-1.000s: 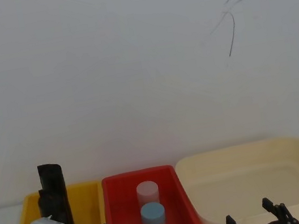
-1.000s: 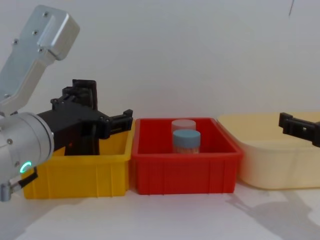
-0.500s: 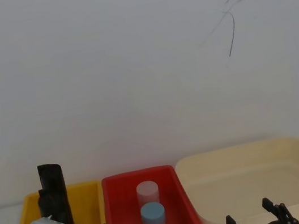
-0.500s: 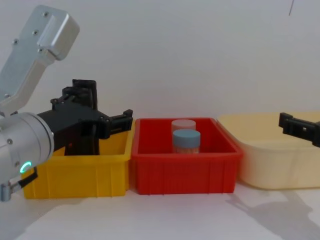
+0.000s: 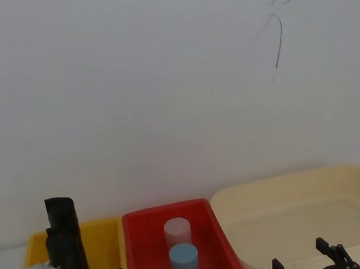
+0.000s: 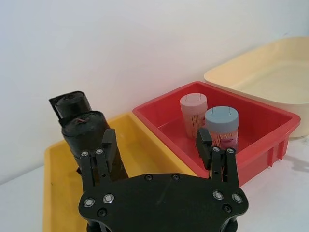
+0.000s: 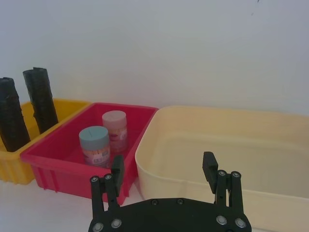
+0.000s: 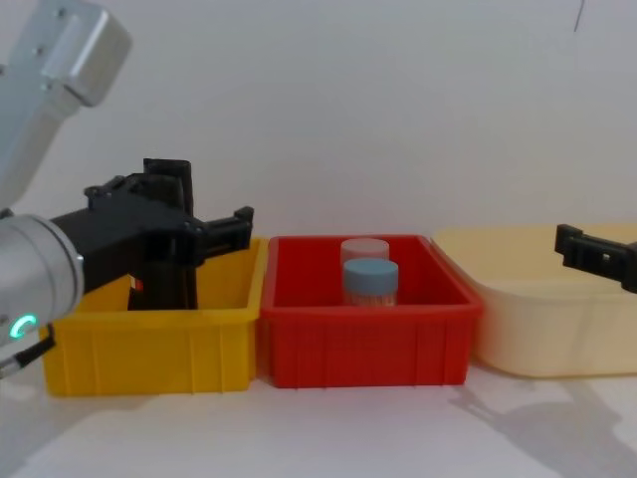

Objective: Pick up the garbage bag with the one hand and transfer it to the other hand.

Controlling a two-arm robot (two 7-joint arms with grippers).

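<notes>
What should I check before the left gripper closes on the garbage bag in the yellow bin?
1. Left gripper open: ok, its fingers are spread wide.
2. Garbage bag standing in the yellow bin: ok, roughly upright.
3. Bag in the gap between the fingers: not ok; in the left wrist view it sits beside one finger, outside the gap.
4. Second black roll out of the grasp: cannot tell; it stands right behind the bag.
5. Right gripper open to receive: ok, it hangs open over the cream bin.
</notes>
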